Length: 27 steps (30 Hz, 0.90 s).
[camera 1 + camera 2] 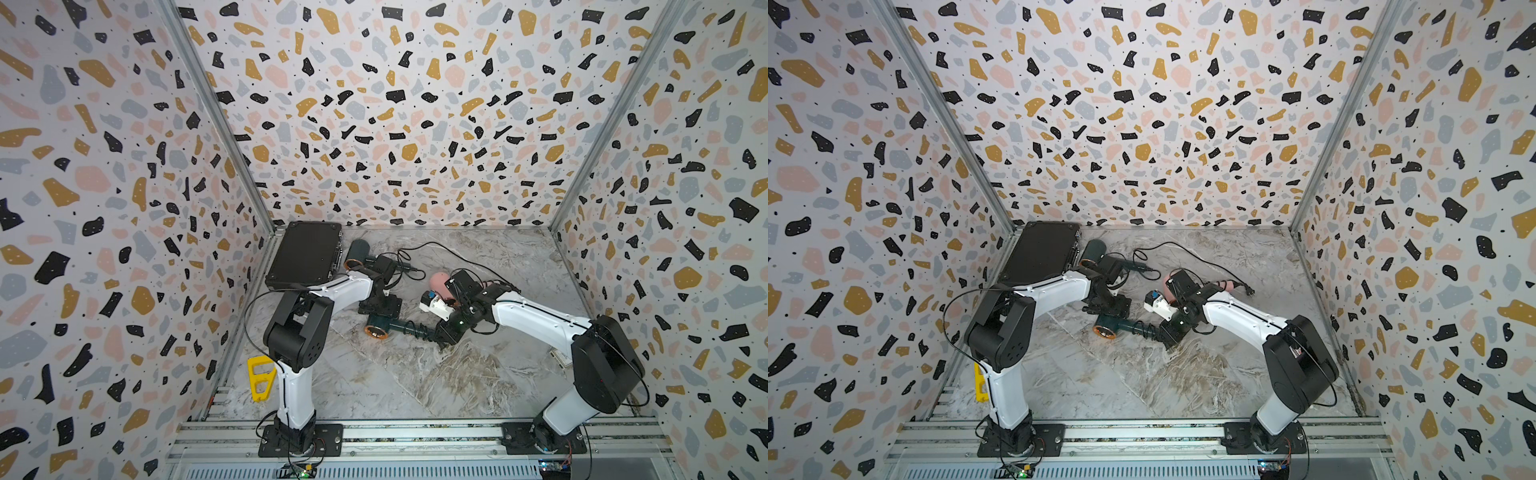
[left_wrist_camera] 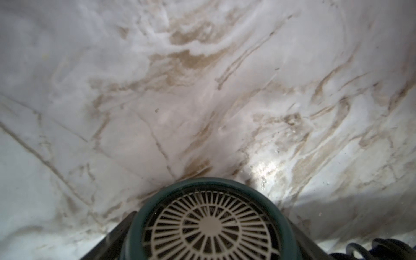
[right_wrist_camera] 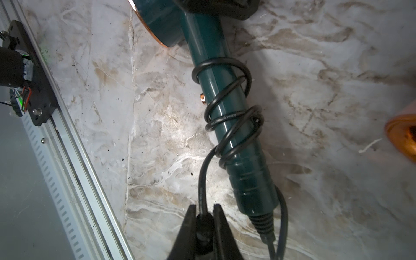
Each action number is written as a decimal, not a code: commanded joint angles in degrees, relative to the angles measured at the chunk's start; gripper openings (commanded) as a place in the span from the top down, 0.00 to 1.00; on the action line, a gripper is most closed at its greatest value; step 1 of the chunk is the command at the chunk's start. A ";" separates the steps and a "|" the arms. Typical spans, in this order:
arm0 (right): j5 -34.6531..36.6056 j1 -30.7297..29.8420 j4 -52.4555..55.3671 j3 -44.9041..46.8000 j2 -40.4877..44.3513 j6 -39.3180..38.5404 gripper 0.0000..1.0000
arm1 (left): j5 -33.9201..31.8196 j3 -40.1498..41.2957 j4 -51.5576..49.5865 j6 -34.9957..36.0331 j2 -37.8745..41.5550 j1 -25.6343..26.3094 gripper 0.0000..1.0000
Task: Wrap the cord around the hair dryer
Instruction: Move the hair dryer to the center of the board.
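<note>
Hair dryer lies mid-frame in a top view, likely slick hard plastic. Left gripper straddles its barrel; clamped or not, you cannot tell. Right gripper pinches the springy cord, low centre of its wrist view; hold there.

Far-left corner of the tabletop: a black case is lying flat, a spare teal dryer sitting just beside it. A pink dryer is lying mid-table, and a yellow tool is standing at the left edge.

The cord coils around the hair dryer on the table.
</note>
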State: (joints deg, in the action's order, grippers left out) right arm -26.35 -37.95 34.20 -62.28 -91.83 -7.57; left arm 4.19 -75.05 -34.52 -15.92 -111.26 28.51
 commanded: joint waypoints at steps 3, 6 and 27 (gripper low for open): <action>-0.63 -0.28 -0.97 0.05 2.01 0.89 1.00 | 0.01 0.08 -1.25 1.42 -2.91 -0.21 0.29; -0.55 -0.36 -0.97 -0.03 2.59 0.89 1.00 | -1.29 0.27 -1.73 2.01 -2.23 -0.21 0.49; -9.26 -4.41 -4.60 1.07 12.26 4.67 1.00 | -20.81 4.16 -2.92 4.72 3.96 0.54 1.00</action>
State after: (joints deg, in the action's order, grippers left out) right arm -28.95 -42.02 31.48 -59.99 -85.08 -3.46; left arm -3.22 -73.08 -38.30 -13.30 -106.98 29.30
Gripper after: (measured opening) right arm 0.145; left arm 0.736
